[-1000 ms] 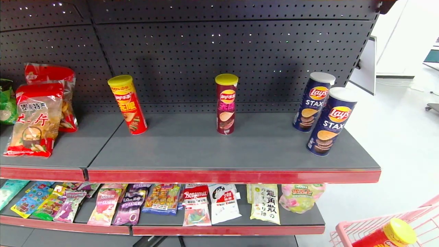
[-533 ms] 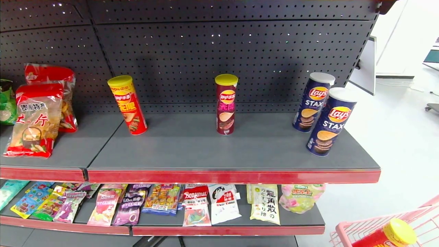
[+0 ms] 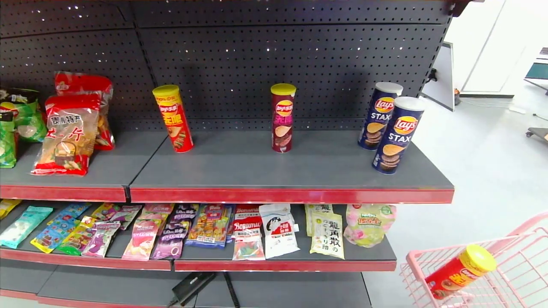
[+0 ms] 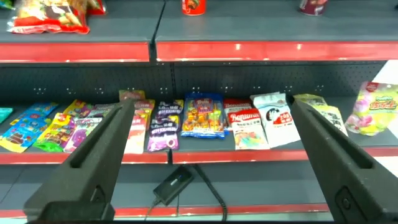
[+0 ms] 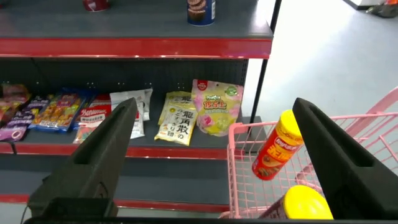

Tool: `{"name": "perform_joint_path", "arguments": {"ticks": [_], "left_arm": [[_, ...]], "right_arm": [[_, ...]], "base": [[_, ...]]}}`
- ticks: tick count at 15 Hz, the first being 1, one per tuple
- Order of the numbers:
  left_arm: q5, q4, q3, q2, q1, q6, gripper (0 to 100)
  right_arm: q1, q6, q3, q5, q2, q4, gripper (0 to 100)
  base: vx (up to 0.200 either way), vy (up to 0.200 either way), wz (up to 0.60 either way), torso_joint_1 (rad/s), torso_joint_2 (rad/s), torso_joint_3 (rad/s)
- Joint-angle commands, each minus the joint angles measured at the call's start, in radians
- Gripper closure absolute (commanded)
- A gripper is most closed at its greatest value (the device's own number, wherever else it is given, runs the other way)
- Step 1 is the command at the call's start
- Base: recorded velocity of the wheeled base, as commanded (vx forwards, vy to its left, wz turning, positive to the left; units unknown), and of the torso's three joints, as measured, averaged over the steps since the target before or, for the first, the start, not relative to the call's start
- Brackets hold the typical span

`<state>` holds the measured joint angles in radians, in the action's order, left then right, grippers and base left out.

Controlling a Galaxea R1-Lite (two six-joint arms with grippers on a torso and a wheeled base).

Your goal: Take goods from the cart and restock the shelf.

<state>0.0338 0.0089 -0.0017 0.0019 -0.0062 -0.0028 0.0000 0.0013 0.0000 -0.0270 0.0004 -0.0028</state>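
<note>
- Here, the right gripper (image 5: 214,106) was spread wide with nothing between its fingers, held low and facing the cart (image 3: 411,259) and the right end of the shelf (image 3: 257,171).
- The left gripper (image 4: 211,106) was likewise spread wide and empty, facing the snack packets (image 4: 199,115) on the shelf's lower tier.
- The pink wire cart stood at the near right, just beyond the shelf's right end. A red can (image 3: 460,271) with a yellow lid lay tilted inside it, lid uppermost, leaning on the wire wall. The right wrist view showed a second can (image 5: 305,202) lower in the cart.
- Handling, as judged: the red can was probably a light, stiff tube with a smooth skin, apt to roll or slip, and with brittle contents. The hold should go across the middle of its body, not on the lid, with moderate pressure.
- On the upper tier stood a matching can (image 3: 173,118) at the left, a maroon can (image 3: 282,117) at the centre and two blue cans (image 3: 396,134) at the right, with bare board between them.
- The bare board in front of the matching can looked the likeliest place for the restock.
</note>
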Motion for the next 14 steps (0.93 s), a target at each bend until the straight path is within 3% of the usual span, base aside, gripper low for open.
{"name": "perform_joint_path", "arguments": {"ticks": [1,14], "left_arm": [[0.0,0.0,0.0,0.0,0.0,0.0,0],[0.0,0.0,0.0,0.0,0.0,0.0,0]], "right_arm": [[0.002,0.0,0.0,-0.001,0.001,0.0,0],[0.002,0.0,0.0,-0.001,0.0,0.0,0]], "base": [[0.0,0.0,0.0,0.0,0.0,0.0],[0.0,0.0,-0.6,0.007,0.0,0.003]]}}
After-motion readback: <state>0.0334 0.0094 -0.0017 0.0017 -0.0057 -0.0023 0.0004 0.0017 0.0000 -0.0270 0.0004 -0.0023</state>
